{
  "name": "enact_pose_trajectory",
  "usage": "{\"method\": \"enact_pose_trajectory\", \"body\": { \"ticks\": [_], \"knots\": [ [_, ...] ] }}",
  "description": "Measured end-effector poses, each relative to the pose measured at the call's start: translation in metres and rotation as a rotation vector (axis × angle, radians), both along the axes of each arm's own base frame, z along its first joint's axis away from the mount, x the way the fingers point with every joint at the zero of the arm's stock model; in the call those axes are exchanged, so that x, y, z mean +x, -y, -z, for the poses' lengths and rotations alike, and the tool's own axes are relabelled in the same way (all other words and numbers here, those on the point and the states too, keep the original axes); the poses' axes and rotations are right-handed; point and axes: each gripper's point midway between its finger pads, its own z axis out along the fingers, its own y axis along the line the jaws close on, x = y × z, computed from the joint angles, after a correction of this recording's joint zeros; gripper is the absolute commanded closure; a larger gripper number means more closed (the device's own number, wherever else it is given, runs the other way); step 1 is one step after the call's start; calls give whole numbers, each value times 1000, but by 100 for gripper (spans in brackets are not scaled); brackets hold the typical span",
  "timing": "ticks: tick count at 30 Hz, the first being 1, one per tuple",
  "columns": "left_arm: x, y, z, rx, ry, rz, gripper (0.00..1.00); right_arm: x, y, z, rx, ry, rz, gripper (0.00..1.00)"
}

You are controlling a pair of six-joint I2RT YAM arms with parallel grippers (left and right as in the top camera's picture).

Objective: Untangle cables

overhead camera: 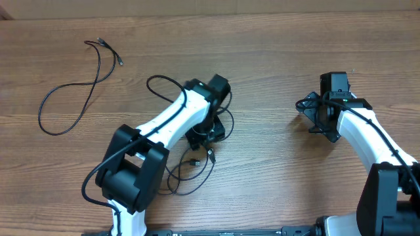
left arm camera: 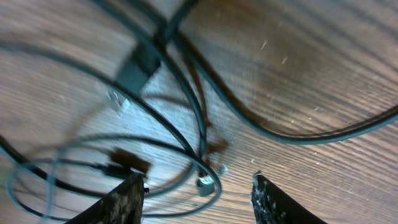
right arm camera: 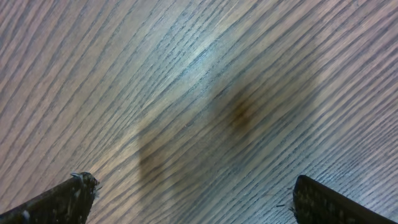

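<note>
Across the wooden bench (overhead camera: 275, 52), the job of untangling the cables looks partly done. A knot of cables (overhead camera: 197, 160) lies bunched near the front edge, its loops crossing under the left arm. A single cable (overhead camera: 96, 78) lies by itself in an open curve at the far left, well apart from the rest. By this evidence one cord is free, and the cords in the bunch are yet to be separated.

The left end effector (overhead camera: 205, 134) hangs right over the knot. In its wrist view the left end effector (left arm camera: 196, 183) is partly open and grips nothing, with several strands crossing the bench just ahead. A small silvery plug (left arm camera: 205, 184) sits between the fingertips.

The right end effector (overhead camera: 319, 115) is well apart from every cord. The wrist view shows the right end effector (right arm camera: 193, 186) spread, with only bare wood beneath.
</note>
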Motion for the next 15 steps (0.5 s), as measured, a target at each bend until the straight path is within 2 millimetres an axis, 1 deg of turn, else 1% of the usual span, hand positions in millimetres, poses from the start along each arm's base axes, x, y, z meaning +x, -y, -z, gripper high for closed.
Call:
{"method": "enact_pose_trajectory", "body": {
  "ticks": [4,7,11,15],
  "knots": [
    [-10,8,8,23,-4,-96,45,0,0,0,0,0,0,0],
    [-15,4,12,56,-9,-169,44,0,0,0,0,0,0,0],
    [-13,-3,15,102,10,-249,44,0,0,0,0,0,0,0],
    [-10,-8,16,131,35,-297,51,0,0,0,0,0,1,0]
  ]
}}
